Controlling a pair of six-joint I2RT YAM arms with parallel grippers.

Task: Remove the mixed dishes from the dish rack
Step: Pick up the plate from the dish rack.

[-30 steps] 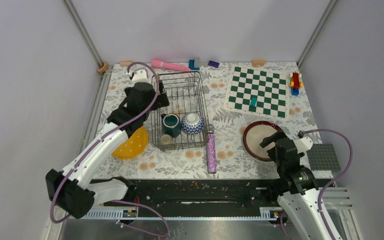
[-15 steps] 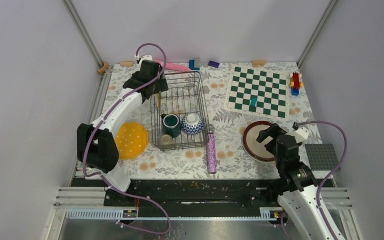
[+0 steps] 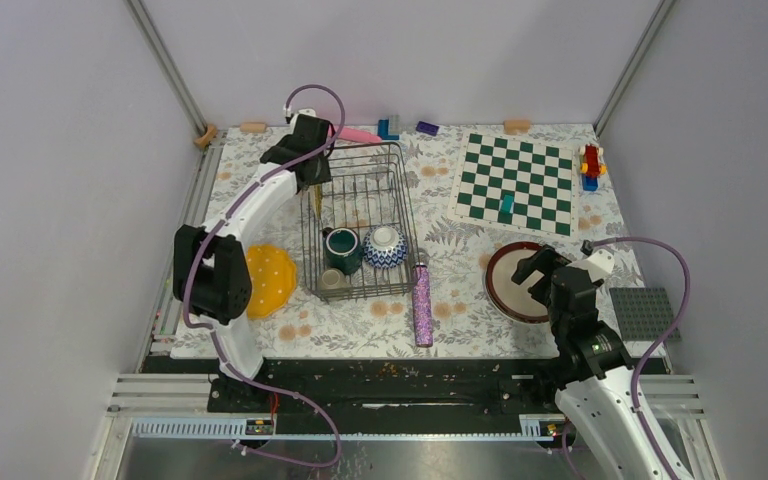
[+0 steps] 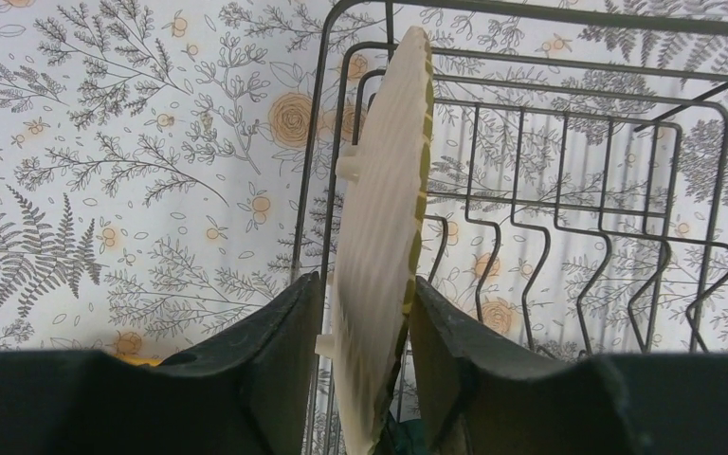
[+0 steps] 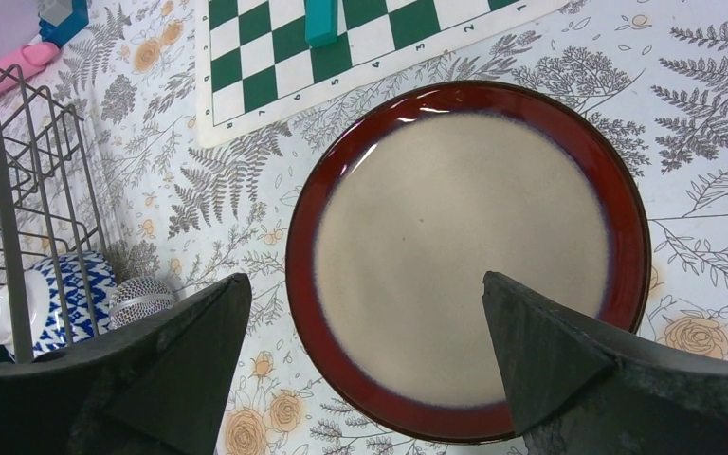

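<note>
At the rack, our left gripper flanks a plate; clamped or not, we cannot tell. Our right gripper gapes above the red plate

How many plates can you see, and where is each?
3. A yellow plate lies left of the dish rack; a red-rimmed plate lies right of it; a pale plate stands upright in the rack between the fingers of the left gripper. The left arm may hide more.

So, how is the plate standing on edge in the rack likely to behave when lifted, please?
Probably rigid: the plate stands straight in the dish rack. Pinched near its scalloped rim by the left claw, it may pivot or slip. It could snag coming out.
</note>
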